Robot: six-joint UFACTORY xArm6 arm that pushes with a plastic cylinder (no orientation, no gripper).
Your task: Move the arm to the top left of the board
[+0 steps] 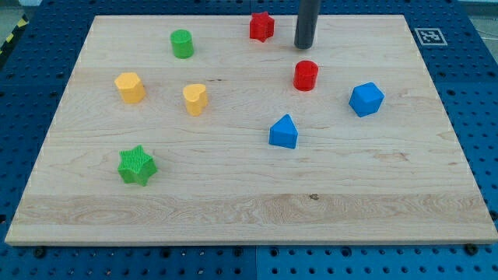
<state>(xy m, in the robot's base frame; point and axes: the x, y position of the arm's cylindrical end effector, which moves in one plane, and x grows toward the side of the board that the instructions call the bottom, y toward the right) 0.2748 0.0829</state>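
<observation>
Board's ten-o'clock corner is waiting; our tip, clawless and grasping nothing, is sitting beside the red star block; we are steering around it.

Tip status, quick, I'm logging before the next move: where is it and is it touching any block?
My tip: no gripper, holding nothing; touching no block, between the red star and red cylinder.

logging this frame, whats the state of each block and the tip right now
my tip: near the view's top, touching no block
red star: left of tip
red cylinder: just below tip
green cylinder: upright
yellow block: untouched
yellow heart: untouched
blue block: untouched
blue pointed block: untouched
green star: untouched
</observation>
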